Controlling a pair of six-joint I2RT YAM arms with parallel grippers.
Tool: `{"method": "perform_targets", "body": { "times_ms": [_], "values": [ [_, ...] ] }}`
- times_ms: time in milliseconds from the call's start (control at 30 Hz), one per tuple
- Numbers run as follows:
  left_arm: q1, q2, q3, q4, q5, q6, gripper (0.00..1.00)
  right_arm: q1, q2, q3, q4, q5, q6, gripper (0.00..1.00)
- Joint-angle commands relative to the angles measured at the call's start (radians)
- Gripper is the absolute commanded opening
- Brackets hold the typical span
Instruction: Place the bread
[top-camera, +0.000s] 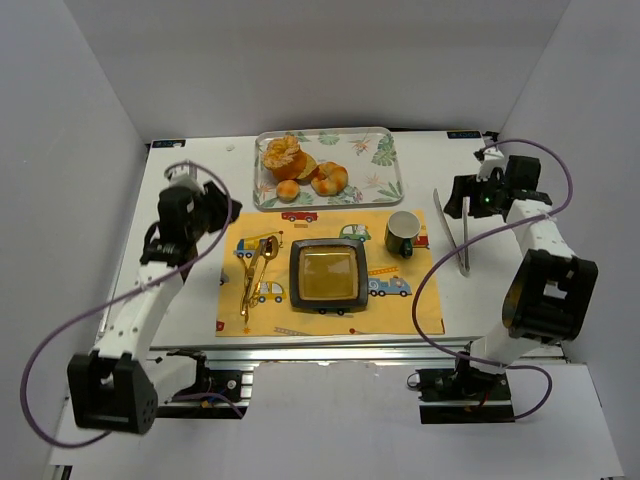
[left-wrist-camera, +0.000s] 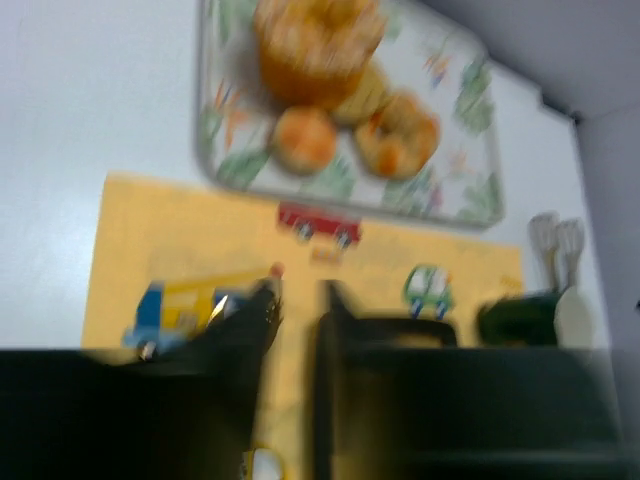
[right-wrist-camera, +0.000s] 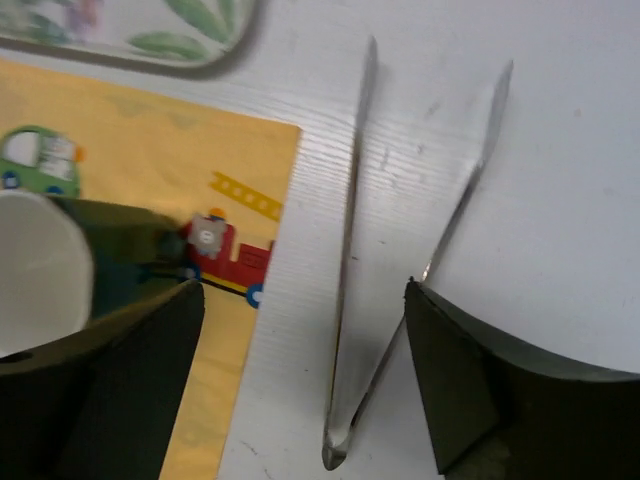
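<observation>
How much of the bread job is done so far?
Nothing is done yet: the bread sits on the tray and the plate is bare. In hand: the right claw hangs open over the silver tongs, not gripping them; the left claw holds nothing. Left: grab tongs, lift the bread, set it down, probably on the plate.

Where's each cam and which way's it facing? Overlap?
Top external: above and behind the bases, looking down on the table; left arm and right arm in view.
Left wrist: on the left arm, facing across the mat toward the tray and bread; left fingers at bottom.
Right wrist: on the right arm, looking down at the mug and silver tongs; right fingers flank the silver tongs.
Shared: mug in all three; tray and bread in top and left wrist.
</observation>
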Motion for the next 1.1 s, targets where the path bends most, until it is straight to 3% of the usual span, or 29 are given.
{"method": "perform_targets", "body": {
  "times_ms": [0, 67, 100, 333, 667, 867, 967, 1067],
  "values": [
    [0.002, -0.170, -0.168, -0.087, -0.035, 0.025, 0.66, 0.016, 0.070, 0.012, -0.014, 0.279, 0.040, 0.89],
    [0.002, -0.210, -0.234, -0.101, -0.058, 0.010, 0.77, 0.040, 0.102, 0.007, -0.014, 0.387, 0.014, 0.89],
    [0.002, -0.245, -0.251, -0.104, -0.065, 0.004, 0.78, 0.046, 0.133, 0.007, -0.018, 0.422, -0.006, 0.89],
    [0.002, -0.273, -0.279, -0.143, -0.106, 0.005, 0.79, 0.052, 0.240, 0.007, -0.009, 0.436, -0.033, 0.89],
    [0.002, -0.261, -0.294, -0.127, -0.112, -0.012, 0.79, 0.066, 0.266, -0.071, -0.012, 0.405, -0.064, 0.77],
    [0.002, -0.221, -0.285, -0.102, -0.092, -0.012, 0.79, 0.068, 0.302, -0.087, 0.012, 0.404, -0.072, 0.61],
    [0.002, -0.202, -0.270, -0.107, -0.091, -0.001, 0.79, 0.068, 0.305, -0.074, 0.014, 0.384, -0.084, 0.42],
    [0.002, -0.205, -0.265, -0.113, -0.094, 0.002, 0.79, 0.068, 0.268, -0.058, 0.015, 0.379, -0.111, 0.29]
  ]
}}
